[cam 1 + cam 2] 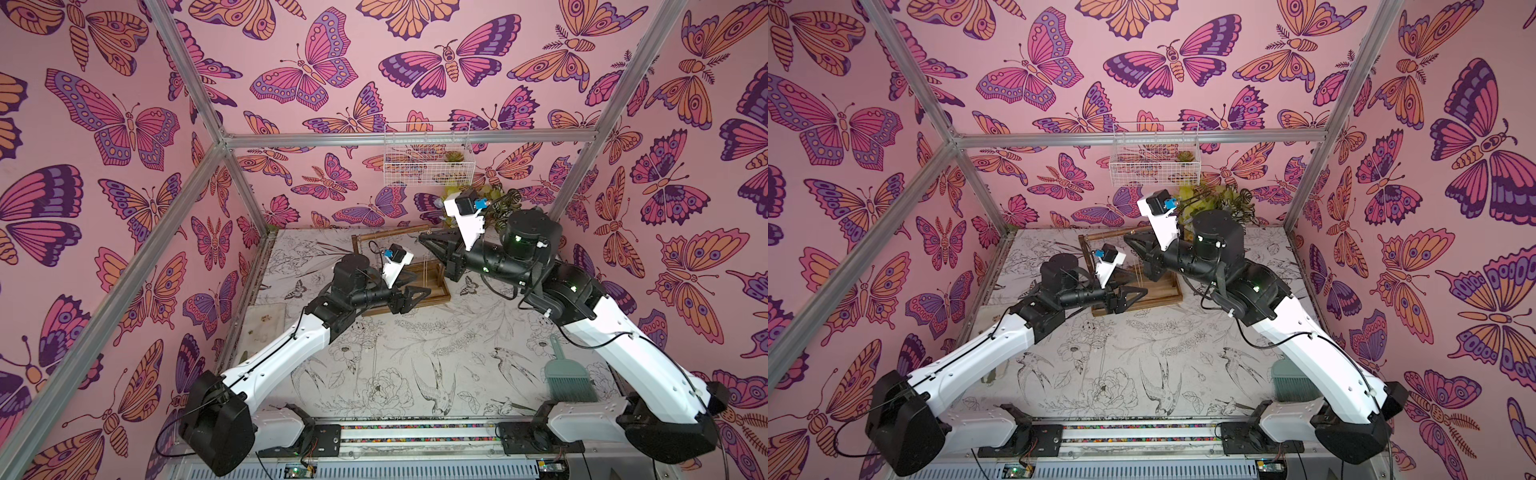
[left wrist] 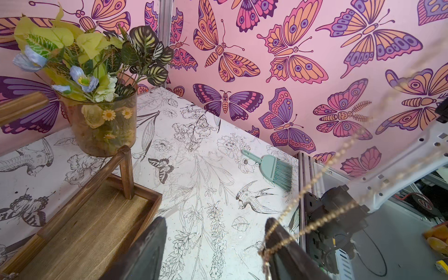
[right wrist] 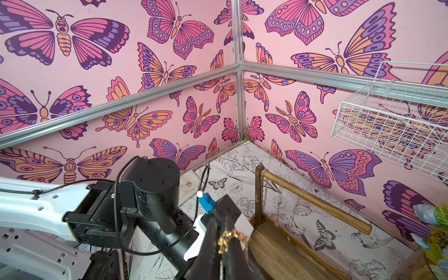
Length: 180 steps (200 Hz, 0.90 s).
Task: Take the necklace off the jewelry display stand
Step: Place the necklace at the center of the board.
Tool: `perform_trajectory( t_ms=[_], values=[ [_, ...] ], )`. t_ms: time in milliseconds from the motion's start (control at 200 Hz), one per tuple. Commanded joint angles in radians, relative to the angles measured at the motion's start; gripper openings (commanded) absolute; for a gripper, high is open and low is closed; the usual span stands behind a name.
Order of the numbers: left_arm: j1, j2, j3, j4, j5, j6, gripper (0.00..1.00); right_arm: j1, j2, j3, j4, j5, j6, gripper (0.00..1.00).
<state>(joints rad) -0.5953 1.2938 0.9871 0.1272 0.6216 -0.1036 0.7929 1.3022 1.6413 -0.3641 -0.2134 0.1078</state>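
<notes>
Right gripper is pinched tight on the gold necklace, up near the top bar of the wooden stand. We see the chain hanging down over the base. Left gripper sits lower, well above the base, jaws spread, chain draped against one finger. Silver chains hang on the bar.

Both arms reach forward; left tool lower, fingers apart; right tool higher, fingers pressed together.
</notes>
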Motion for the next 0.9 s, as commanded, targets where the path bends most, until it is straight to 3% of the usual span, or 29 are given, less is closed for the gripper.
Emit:
perform_trajectory(
  t_ms=[0,340,896],
  values=[
    [-0.016,0.005,0.022,0.016,0.023,0.019,0.66,0.011,-0.021,0.023,-0.013,0.015,0.013,0.00],
    [-0.039,-0.011,0.008,0.016,-0.012,0.011,0.36,0.014,-0.037,0.020,-0.015,0.020,0.014,0.00],
    [-0.058,-0.010,0.004,0.014,-0.044,0.001,0.11,0.014,-0.041,0.009,-0.021,0.028,0.007,0.00]
  ],
)
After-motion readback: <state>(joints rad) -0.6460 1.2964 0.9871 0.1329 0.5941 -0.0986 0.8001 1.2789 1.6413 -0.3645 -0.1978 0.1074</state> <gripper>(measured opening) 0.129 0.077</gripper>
